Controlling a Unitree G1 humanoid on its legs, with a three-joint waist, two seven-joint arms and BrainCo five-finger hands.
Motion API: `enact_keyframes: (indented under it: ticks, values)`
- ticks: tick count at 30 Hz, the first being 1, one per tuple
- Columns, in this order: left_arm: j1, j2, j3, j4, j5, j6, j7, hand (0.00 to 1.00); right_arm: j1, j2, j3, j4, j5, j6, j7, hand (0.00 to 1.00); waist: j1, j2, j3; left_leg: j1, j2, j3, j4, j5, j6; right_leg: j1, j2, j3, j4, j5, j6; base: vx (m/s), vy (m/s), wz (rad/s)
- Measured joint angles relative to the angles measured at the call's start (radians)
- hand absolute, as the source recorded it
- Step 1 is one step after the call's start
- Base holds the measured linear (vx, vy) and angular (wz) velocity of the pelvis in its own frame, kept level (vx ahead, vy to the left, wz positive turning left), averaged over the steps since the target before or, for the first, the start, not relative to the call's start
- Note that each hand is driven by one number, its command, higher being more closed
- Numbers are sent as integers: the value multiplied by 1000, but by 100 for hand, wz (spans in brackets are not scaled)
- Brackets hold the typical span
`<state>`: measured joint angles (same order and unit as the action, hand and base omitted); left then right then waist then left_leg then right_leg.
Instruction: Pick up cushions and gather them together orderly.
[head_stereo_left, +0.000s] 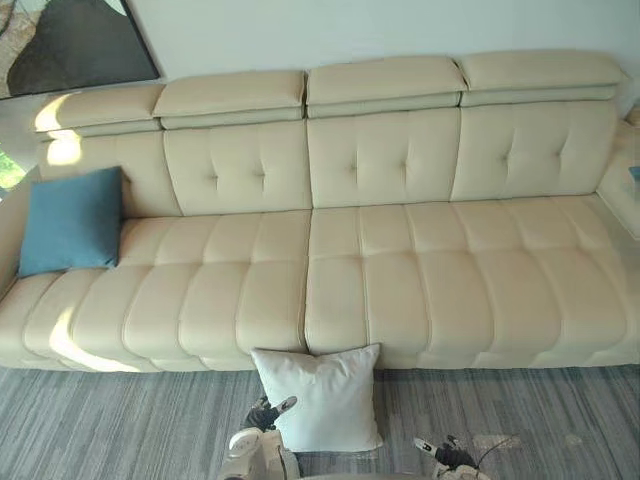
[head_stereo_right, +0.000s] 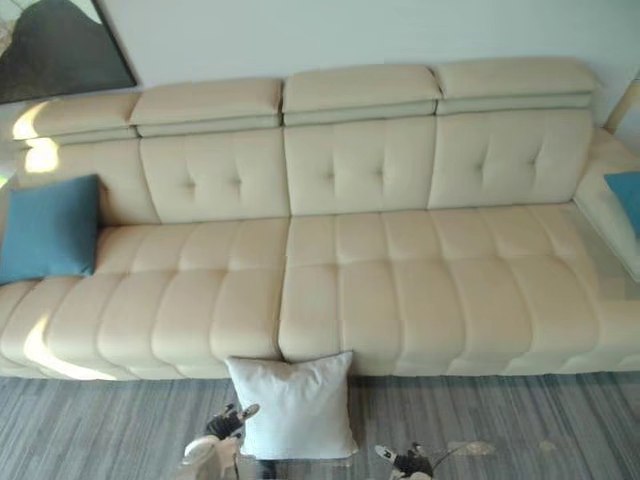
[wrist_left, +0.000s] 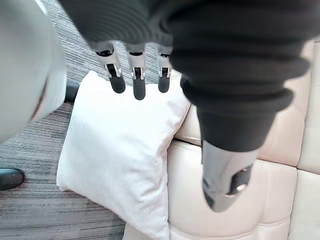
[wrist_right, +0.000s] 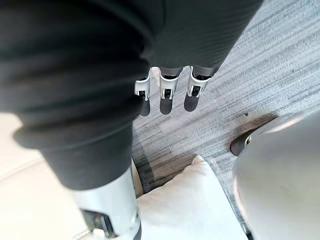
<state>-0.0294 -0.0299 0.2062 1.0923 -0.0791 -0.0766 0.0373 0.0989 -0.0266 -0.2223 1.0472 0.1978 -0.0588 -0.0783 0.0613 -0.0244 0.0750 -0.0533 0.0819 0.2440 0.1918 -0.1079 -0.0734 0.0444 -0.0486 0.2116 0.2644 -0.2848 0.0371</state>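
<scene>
- Hovering low over the grey striped carpet (head_stereo_left: 120, 425), the left hand (head_stereo_left: 265, 412) is sitting just beside the left edge of the white cushion (head_stereo_left: 320, 395), its fingers (wrist_left: 139, 82) reaching out straight and relaxed, thumb apart, gripping nothing.
- The right hand (head_stereo_left: 447, 456) is hanging over the carpet on the cushion's other side, a little apart from it, its fingers (wrist_right: 166, 95) likewise pointing out straight and holding nothing.
- Between the 2 hands, the white cushion is standing on the carpet and leaning back against the front of the cream sofa (head_stereo_left: 400, 290), near its middle seam.
- Farther back, 1 blue cushion (head_stereo_left: 70, 220) is resting upright on the seat at the sofa's left end, propped in the corner by the armrest.
- A 2nd blue cushion (head_stereo_right: 627, 195) is lying at the sofa's far right end, partly cut off.
- A dark framed picture (head_stereo_left: 70, 40) is showing against the wall behind the sofa's left end.
</scene>
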Motion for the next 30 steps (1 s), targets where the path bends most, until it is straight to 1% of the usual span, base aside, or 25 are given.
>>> enact_keyframes:
  ticks: [2, 3, 7, 9, 11, 12, 13, 15, 16, 18, 19, 20, 21, 22, 23, 25, 27, 28, 30]
  values:
    - [3, 12, 0, 2, 1, 1, 0, 0, 1, 21, -1, 0, -1, 0, 1, 0, 1, -27, -18, 28, -33, 16, -37, 5, 8, 10, -28, -2, -15, -1, 3, 163, 187, -20]
    - [4, 14, 0, 10, 2, 1, 0, 0, 2, 25, -2, 0, -1, 0, 1, 0, 1, -31, -26, 46, -51, 21, -57, 7, 11, 18, -45, -4, -27, 3, 8, 125, 152, -10]
    - [3, 13, -9, 21, 9, 0, -1, 0, -3, 25, -35, 0, -1, 0, -1, 0, 3, -24, -30, 78, -71, 20, -105, 17, 26, 43, -58, -14, -46, 12, 16, 82, 61, 4]
    - [4, 12, -10, 24, 9, 0, 0, 0, -6, 20, -57, 0, -1, -1, -5, 0, 3, -8, -25, 95, -70, 18, -122, 21, 30, 51, -55, -15, -51, 14, 16, 45, -33, 3]
    - [8, 10, -28, 30, 8, 0, 7, 0, 0, 16, -88, 0, 1, -2, -15, 0, 3, 8, -33, 106, -65, 18, -144, 31, 25, 59, -47, -16, -59, 16, 12, 23, -74, 0]
    - [10, 11, -31, 30, 7, 0, 10, 0, -3, 12, -89, 0, 2, -3, -21, 0, 5, 10, -31, 108, -61, 17, -154, 37, 23, 57, -41, -18, -59, 20, 6, 7, -90, 5]
    - [9, 11, -31, 30, -1, -1, 22, 0, -8, 7, -89, 0, 12, -4, -27, 0, 6, 17, -26, 108, -55, 15, -160, 46, 21, 53, -35, -25, -55, 25, 4, -18, -107, 10]
    - [-13, 3, -29, 29, -23, -4, 48, 0, -46, -6, -88, -2, 46, -13, -47, 0, 9, 34, 16, 79, -34, 3, -151, 55, 13, -2, -7, -38, 1, 29, -1, -81, -148, 8]
    - [-39, 4, -29, 27, -42, -4, 58, 0, -72, -15, -87, -8, 60, -14, -54, 0, 11, 38, 43, 33, -22, -5, -117, 55, 13, -53, 5, -41, 59, 29, -1, -165, -162, 15]
    - [-99, 16, -26, 2, -99, -5, 95, 0, -144, -40, -87, -20, 102, -30, -77, 0, 12, 36, 101, -130, 4, -24, 13, 56, 16, -227, 32, -72, 225, 27, -1, -277, -172, 28]
    - [-128, 24, -12, -18, -127, -6, 113, 0, -177, -51, -87, -37, 125, -37, -90, 0, 13, 24, 128, -213, 13, -37, 74, 56, 16, -309, 34, -80, 288, 26, -1, -345, -157, 32]
    - [-170, 29, 18, -44, -172, -9, 140, 0, -215, -64, -90, -77, 153, -53, -111, 0, 14, 13, 153, -330, 27, -57, 159, 56, 16, -415, 43, -94, 361, 21, -5, -280, -113, 24]
    - [-184, 32, 30, -49, -188, -11, 147, 0, -226, -70, -91, -94, 160, -58, -118, 0, 15, 10, 161, -367, 32, -63, 183, 54, 17, -448, 48, -96, 381, 17, -3, -246, -89, 20]
    - [-208, 39, 46, -66, -212, -15, 159, 0, -252, -78, -94, -118, 171, -70, -130, 0, 16, 1, 187, -420, 35, -65, 231, 45, 28, -492, 49, -96, 418, -5, -7, -179, -59, 12]
    - [-224, 43, 52, -80, -227, -19, 161, 0, -262, -85, -96, -139, 176, -75, -136, 0, 16, 0, 201, -456, 36, -66, 269, 33, 31, -517, 49, -97, 444, -27, -12, -219, -63, 13]
    - [-264, 48, 66, -132, -264, -31, 179, 0, -300, -93, -128, -179, 199, -91, -149, 0, 18, 9, 223, -574, 53, -82, 375, -8, 23, -612, 60, -104, 513, -75, -24, -246, -57, 4]
    - [-332, 61, 129, -147, -288, -43, 187, 0, -357, -99, -149, -206, 217, -92, -170, 0, 18, 12, 241, -719, 66, -98, 478, -37, 14, -738, 68, -115, 587, -136, -48, -239, -36, 0]
    - [-356, 68, 138, -149, -298, -44, 197, 0, -384, -100, -160, -207, 217, -92, -174, 0, 18, 16, 261, -752, 67, -105, 500, -41, 16, -774, 69, -118, 617, -140, -48, -232, -24, 7]
    - [-422, 101, 161, -159, -316, -43, 202, 0, -466, -105, -190, -208, 219, -92, -181, 0, 14, 16, 304, -871, 77, -126, 568, -44, 21, -888, 79, -128, 699, -147, -48, -239, -13, 11]
